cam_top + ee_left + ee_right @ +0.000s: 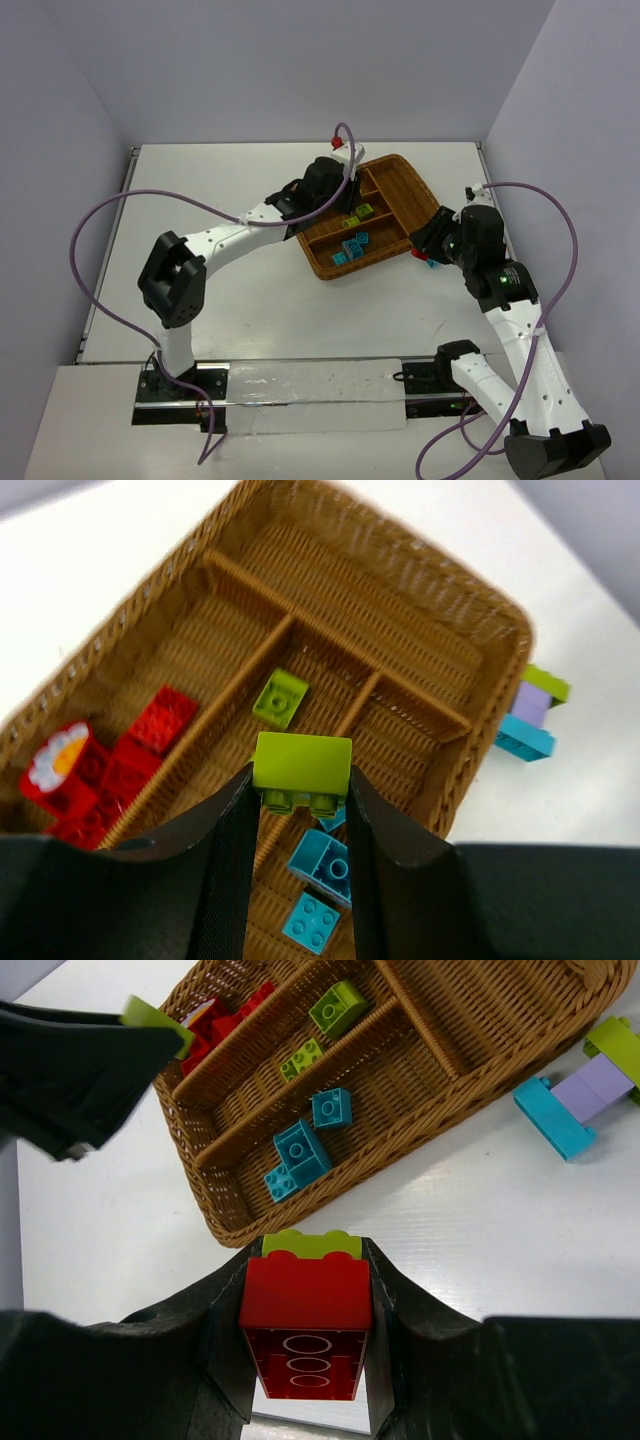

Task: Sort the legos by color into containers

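Legos (297, 1148), likely light, rigid, slick: pinch flat sides. Most lie in the tray (240, 1225), bench's far right. Left gripper (299, 780) grips a green brick (302, 760) above it; right gripper (308, 1260), a red-green stack (305, 1300).

White surface (300, 310), matte. Pale lavender walls (60, 80) close it in left, far, right. Glossy clear strip (310, 395) along its near edge.

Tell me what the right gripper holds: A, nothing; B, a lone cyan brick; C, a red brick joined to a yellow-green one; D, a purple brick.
C: the right gripper is shut on a red brick with a yellow-green brick stuck to it.
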Available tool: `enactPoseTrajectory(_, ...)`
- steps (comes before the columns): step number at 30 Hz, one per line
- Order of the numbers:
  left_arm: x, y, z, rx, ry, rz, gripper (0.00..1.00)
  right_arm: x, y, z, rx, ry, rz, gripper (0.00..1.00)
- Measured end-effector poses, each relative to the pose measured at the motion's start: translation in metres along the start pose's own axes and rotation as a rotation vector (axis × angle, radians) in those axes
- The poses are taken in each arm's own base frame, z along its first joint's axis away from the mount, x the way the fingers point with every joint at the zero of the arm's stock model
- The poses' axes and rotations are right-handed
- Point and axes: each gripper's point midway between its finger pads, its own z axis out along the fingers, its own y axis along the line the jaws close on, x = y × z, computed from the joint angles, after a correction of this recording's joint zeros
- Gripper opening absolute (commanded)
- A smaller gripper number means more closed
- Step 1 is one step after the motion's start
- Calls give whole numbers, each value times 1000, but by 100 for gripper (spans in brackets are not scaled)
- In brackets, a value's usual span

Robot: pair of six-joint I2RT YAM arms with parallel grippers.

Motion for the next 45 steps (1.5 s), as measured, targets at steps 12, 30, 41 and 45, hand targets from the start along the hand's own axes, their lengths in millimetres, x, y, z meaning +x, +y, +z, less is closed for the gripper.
enactPoseTrajectory(12, 78, 35, 29, -221, 222, -79, 46, 1, -1, 0, 1, 2, 0, 0)
enactPoseTrajectory(30, 77, 46, 22, -242, 232, -122, 79, 9, -2, 3, -4, 29, 1, 0)
enactPoseTrajectory(41, 51, -24, -80, 309, 93, -108, 77, 47, 33, 15, -233, 258, -7, 0)
enactPoseTrajectory(45, 67, -38, -106, 466, 20, 33, 77, 54, 58, 5, -384, 327, -5, 0)
